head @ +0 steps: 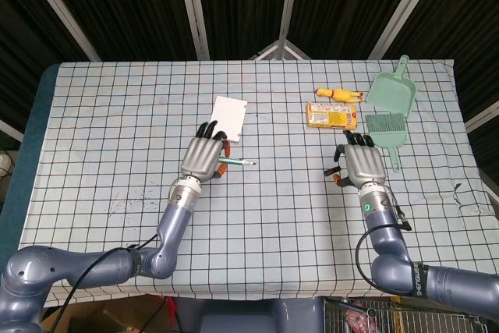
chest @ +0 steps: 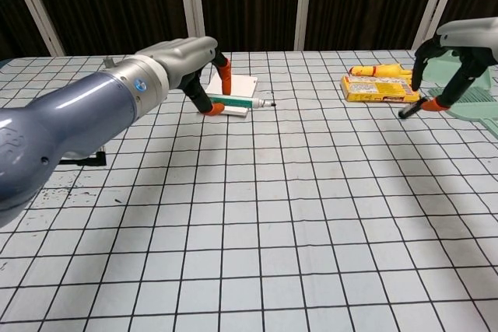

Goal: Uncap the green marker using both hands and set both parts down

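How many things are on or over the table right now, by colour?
Green: 3, marker, dustpan, brush
Yellow: 2, box, toy chicken
White: 1, pad
Dark: 1, cap
Total: 7

No lettering is showing clearly enough to read. The flat yellow rectangular packet (head: 331, 115), lying in the upper right of the head view, is carrying small red and dark print (chest: 379, 89), but it is blurring past legibility in both views.
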Available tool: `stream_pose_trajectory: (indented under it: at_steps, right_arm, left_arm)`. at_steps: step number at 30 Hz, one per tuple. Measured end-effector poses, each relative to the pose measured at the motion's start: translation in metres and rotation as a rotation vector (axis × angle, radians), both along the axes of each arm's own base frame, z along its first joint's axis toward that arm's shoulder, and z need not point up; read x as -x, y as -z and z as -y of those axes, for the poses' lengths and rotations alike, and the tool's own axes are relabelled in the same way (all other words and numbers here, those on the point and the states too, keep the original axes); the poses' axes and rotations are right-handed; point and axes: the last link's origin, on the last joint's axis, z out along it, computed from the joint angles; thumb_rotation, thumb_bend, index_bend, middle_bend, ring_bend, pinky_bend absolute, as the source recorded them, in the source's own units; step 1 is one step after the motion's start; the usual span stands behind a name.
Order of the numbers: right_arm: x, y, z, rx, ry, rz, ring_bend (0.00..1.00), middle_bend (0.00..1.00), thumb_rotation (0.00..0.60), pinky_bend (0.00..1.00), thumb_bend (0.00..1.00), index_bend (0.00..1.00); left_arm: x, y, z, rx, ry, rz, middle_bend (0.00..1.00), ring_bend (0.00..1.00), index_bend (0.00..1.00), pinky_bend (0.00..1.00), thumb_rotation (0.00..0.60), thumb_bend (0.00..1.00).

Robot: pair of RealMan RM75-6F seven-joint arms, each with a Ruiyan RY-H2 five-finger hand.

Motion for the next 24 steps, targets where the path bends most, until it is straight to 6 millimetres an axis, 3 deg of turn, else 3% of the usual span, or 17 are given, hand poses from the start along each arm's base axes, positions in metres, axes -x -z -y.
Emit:
stream_pose_trajectory:
  at_steps: [5,12,16,19,24]
  right_arm:
    - [0.001,0.001,-0.002,-0.033,0.047,-0.036,0.01,0.04,0.6,0.01,0.19,0.2]
    - [0.003,0.001,-0.002,-0.053,0.08,-0.042,0.01,0.03,0.6,0.01,0.16,0.13]
    - [-0.003,-0.013,0.0,-0.011,0.049,-0.021,0.01,0.03,0.6,0.01,0.16,0.12]
    - [-0.009,-0.032,0.001,0.048,0.0,-0.022,0.01,0.03,0.6,0.01,0.16,0.12]
    - [-0.004,-0.079,-0.002,0.171,-0.063,-0.05,0.01,0.03,0.6,0.01,0.16,0.12]
  left_arm:
    - [0.002,-0.002,0.002,0.018,-0.015,-0.021,0.18,0.0,0.36,0.0,0.6,0.53]
    - [0.004,-0.006,0.004,0.03,-0.031,-0.04,0.07,0.0,0.2,0.0,0.6,0.53]
    - [-0.003,-0.016,0.005,0.032,-0.02,-0.005,0.11,0.0,0.23,0.0,0.6,0.53]
    - [-0.012,-0.035,0.007,0.019,0.0,0.024,0.15,0.0,0.24,0.0,0.6,0.53]
    - [-0.019,-0.091,0.019,-0.045,0.037,0.015,0.13,0.0,0.25,0.0,0.6,0.53]
